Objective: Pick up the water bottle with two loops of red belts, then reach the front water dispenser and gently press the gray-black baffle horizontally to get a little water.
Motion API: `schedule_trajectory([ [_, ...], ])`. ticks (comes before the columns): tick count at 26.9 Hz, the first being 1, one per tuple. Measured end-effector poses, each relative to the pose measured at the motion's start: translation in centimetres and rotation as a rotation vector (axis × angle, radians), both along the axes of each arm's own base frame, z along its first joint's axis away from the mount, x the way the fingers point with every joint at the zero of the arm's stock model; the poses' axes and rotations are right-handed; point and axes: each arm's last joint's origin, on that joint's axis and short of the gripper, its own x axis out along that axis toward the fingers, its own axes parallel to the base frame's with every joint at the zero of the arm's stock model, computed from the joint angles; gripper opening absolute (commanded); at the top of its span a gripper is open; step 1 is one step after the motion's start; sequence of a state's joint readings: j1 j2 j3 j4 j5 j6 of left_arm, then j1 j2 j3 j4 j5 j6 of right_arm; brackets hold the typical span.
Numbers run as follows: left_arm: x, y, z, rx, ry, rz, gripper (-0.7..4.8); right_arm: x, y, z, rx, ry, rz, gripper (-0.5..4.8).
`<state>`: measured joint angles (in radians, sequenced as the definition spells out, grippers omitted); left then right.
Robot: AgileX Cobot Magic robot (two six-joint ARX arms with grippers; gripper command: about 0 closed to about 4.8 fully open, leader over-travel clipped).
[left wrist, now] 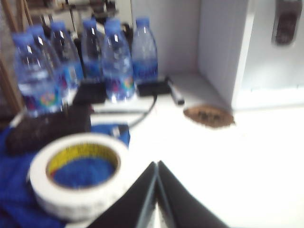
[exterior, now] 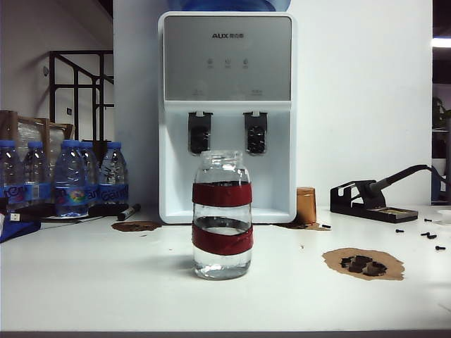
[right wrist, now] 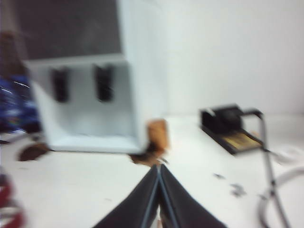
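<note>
The water bottle (exterior: 222, 215), a clear glass jar with two dark-red bands and some water in it, stands upright on the white table (exterior: 91, 282) in front of the water dispenser (exterior: 227, 113). The dispenser's two gray-black baffles (exterior: 200, 132) hang above its drip bay. No arm shows in the exterior view. My left gripper (left wrist: 157, 164) is shut and empty, over the table's left part. My right gripper (right wrist: 159, 167) is also shut and empty, pointing toward the dispenser (right wrist: 85, 71); a red band of the bottle (right wrist: 7, 206) shows at that view's edge.
Several blue-capped plastic bottles (exterior: 63, 176) stand at the back left, with a marker (exterior: 128, 211). A tape roll (left wrist: 78, 173) lies on blue cloth (left wrist: 14, 190) near my left gripper. A copper cup (exterior: 306, 205), a soldering stand (exterior: 366, 201), loose screws (exterior: 430, 236) and brown patches (exterior: 363, 263) occupy the right.
</note>
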<state>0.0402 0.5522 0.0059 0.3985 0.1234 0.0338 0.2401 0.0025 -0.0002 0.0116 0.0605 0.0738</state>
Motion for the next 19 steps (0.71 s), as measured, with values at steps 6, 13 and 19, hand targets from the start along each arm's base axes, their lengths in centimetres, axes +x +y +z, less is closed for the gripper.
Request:
schedule_trajectory([
  [6, -0.1, 0.0, -0.4, -0.001, 0.047, 0.008, -0.05, 0.0, -0.3, -0.2, -0.039, 0.014, -0.1, -0.05],
  [13, -0.1, 0.0, -0.4, 0.004, 0.036, 0.008, -0.05, 0.0, -0.3, -0.6, -0.062, 0.058, -0.118, -0.01],
  [19, -1.5, -0.1, 1.1, 0.013, -0.089, 0.001, -0.05, 0.0, -0.3, -0.9, -0.071, 0.089, -0.116, -0.01],
])
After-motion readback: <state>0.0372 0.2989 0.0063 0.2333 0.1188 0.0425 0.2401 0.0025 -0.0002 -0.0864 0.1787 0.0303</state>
